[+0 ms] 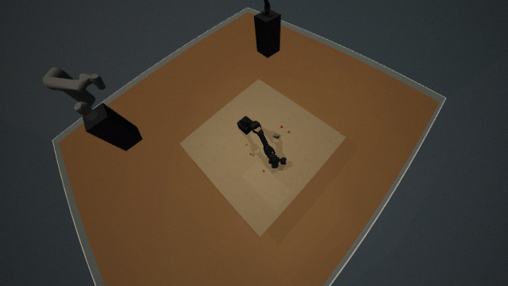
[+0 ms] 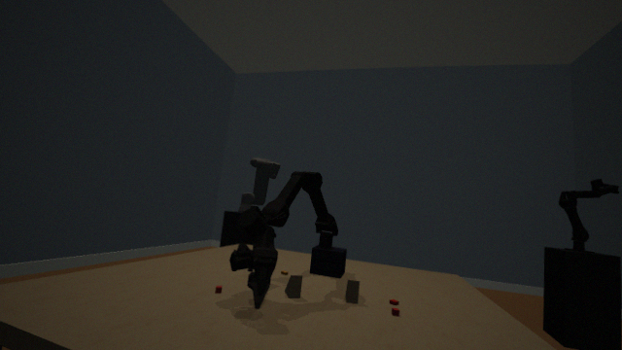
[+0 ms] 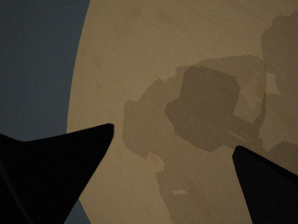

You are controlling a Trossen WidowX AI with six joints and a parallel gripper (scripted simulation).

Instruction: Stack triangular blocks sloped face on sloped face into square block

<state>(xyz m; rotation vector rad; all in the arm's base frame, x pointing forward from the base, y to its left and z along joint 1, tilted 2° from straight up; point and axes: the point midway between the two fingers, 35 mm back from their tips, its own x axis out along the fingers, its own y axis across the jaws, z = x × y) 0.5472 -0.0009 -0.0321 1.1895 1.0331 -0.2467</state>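
Note:
Two grey triangular blocks stand apart on the tan table top [image 1: 238, 199] [image 2: 146, 311] [image 3: 166, 30]. In the exterior view, one block [image 2: 293, 287] is just right of my gripper and the other block [image 2: 352, 291] [image 1: 276, 136] is further right. My gripper [image 1: 279, 162] [image 2: 258, 301] [image 3: 176, 141] is open and empty. It points down close above the table, left of both blocks. The wrist view shows only bare table and the arm's shadow between the fingers, with no block. The arm's black base [image 1: 246, 125] [image 2: 328, 262] stands behind the blocks.
Small red cubes lie around: one [image 2: 219, 289] [image 1: 263, 171] left of the gripper, two [image 2: 394, 301] [image 1: 282, 126] right of the blocks. A small orange piece [image 2: 284, 272] lies near the base. Black pedestals [image 1: 267, 33] [image 1: 113, 127] [image 2: 580, 292] stand far off on the brown floor.

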